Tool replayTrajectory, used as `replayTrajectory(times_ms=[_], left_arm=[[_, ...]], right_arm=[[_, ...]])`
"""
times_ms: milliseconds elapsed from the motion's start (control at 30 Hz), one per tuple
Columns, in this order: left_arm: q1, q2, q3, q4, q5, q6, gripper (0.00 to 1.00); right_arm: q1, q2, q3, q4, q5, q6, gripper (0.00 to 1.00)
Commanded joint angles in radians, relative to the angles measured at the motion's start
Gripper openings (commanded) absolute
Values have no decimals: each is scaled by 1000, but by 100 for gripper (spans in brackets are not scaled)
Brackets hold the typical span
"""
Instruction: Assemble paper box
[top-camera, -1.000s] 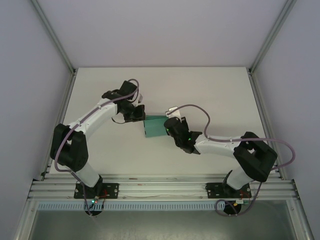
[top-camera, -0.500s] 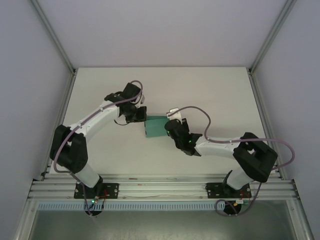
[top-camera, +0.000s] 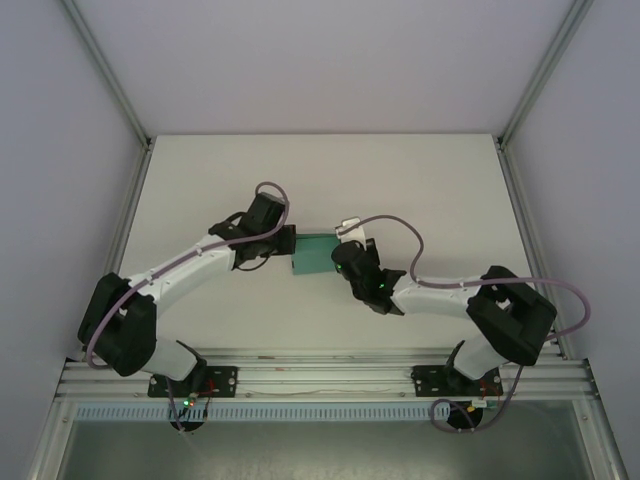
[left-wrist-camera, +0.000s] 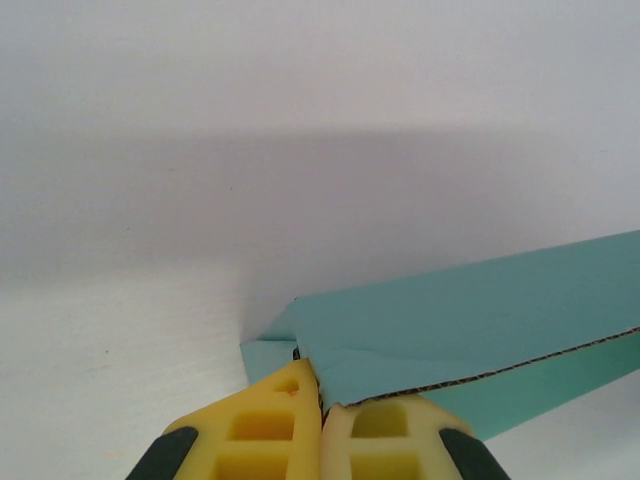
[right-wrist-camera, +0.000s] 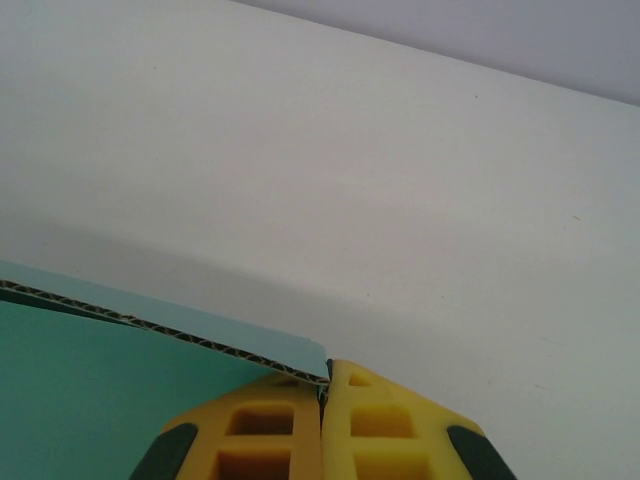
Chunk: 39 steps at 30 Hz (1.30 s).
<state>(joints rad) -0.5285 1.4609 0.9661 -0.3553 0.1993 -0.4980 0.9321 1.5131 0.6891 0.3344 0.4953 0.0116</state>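
The paper box (top-camera: 313, 256) is a teal-green corrugated card piece held between the two arms at mid-table. My left gripper (top-camera: 291, 243) is shut on its left edge. In the left wrist view the yellow fingertips (left-wrist-camera: 290, 400) pinch a corner of the card (left-wrist-camera: 470, 315), and a folded flap shows just beyond them. My right gripper (top-camera: 340, 260) is shut on the box's right edge. In the right wrist view its jaws (right-wrist-camera: 326, 378) clamp the corner of a card panel (right-wrist-camera: 90, 390) that runs off to the left.
The white table (top-camera: 420, 190) spreads out around the box. Aluminium frame posts (top-camera: 525, 90) and grey walls close in the sides and back. The rail holding the arm bases (top-camera: 320, 378) runs along the near edge.
My left arm's elbow has shifted outward, and its gripper still holds the box's left edge. The box and the right gripper have barely moved.
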Motion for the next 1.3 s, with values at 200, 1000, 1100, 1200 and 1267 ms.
replayTrajectory(times_ms=[200,1000,1100,1200,1267], left_arm=[[-87,85,-157,-55,-7,-31,0],[-146,-82,-191,181,-96,26,0],[-146,-106,-220,323,-119,64,0],[-147,-127,-278,475,-161,88,0],[-146,-137,-303,546,-215,104,0]], right_arm=[[8,-62,20,-198,-42,106,28],[-133,-257,40,-319,-251,283,71],[-170,-276,69,-353,-266,287,72],[-227,-302,99,-398,-299,307,72],[-261,-326,111,-415,-305,313,73]])
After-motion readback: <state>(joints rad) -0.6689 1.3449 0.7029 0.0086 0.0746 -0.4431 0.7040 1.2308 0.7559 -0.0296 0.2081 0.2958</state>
